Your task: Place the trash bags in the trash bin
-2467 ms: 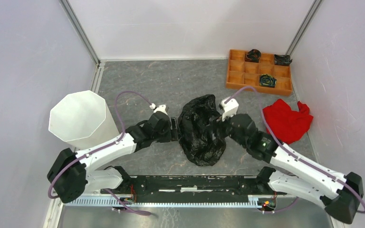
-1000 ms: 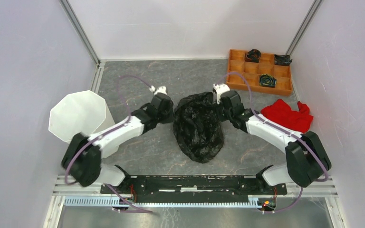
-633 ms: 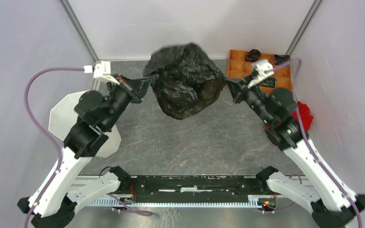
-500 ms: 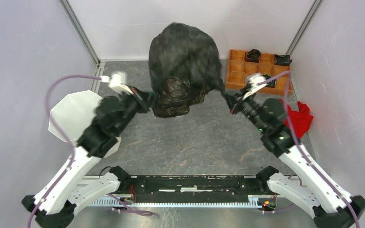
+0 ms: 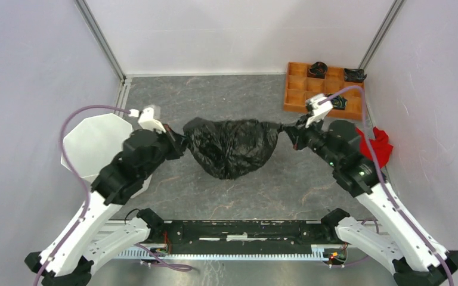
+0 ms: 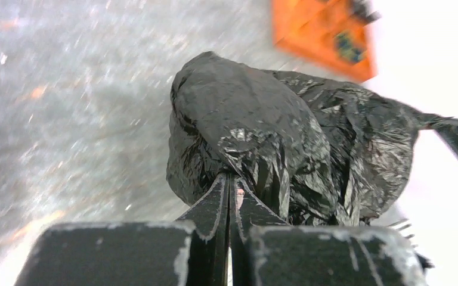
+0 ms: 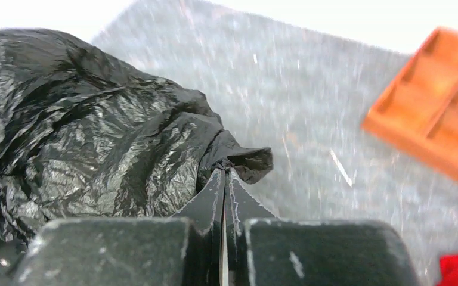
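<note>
Above the middle of the table, the black trash bag hangs stretched between the two grippers, its belly sagging in a wrinkled pouch that appears to be lifted off the surface. The left gripper has its jaws pressed together on a bunched corner of film, as the left wrist view shows; the right gripper pinches the opposite corner the same way, a small tuft of plastic poking past its tips.

The white trash bin stands at the left edge, well apart from the bag, its octagonal mouth open upward.

The film is thin and glossy and each hold is a narrow pinch, so a quick swing toward the bin could pull a corner free. The stretched bag also looks wider than the bin's mouth; lowered like this, it would likely drape over the rim or tip the bin.

The left arm rises from the near left corner, its forearm crossing over the bin's near side, so it might knock the bin. The right arm reaches in from the near right corner, past the red cloth at the right edge. An orange compartmented tray sits in the far right corner.
</note>
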Motion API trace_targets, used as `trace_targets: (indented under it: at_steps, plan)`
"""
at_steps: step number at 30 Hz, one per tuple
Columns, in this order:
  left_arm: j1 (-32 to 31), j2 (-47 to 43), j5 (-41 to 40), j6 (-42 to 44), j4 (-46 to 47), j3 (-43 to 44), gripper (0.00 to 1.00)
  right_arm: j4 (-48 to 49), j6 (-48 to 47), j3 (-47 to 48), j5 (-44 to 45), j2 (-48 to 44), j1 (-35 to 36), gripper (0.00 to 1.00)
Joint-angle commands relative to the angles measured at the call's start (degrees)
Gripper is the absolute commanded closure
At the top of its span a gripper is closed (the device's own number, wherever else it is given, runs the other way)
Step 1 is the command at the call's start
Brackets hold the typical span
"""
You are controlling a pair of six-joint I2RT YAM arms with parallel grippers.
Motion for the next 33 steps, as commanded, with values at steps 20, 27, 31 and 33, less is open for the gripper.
trace_targets:
  at_steps: [20, 27, 31, 33]
  plan:
    - [-0.01, -1.19, 3.57, 7.57, -4.85, 6.46, 0.98, -8.52, -4.27, 2.48, -21.58, 1.42, -0.44, 0.99]
    - [-0.03, 7.96, -10.23, 1.65, -13.94, 16.00, 0.98, -8.05, 3.15, 19.46, -23.06, 11.89, -3.66, 1.00]
    - [-0.08, 12.42, -8.16, -2.35, -13.35, 9.80, 0.98, -5.50, 4.53, 11.31, -17.59, 17.75, -7.43, 1.00]
    - [-0.06, 11.42, -6.49, -3.99, -11.63, 5.03, 0.98, -4.48, 2.62, 4.20, -19.65, 19.65, -7.48, 1.00]
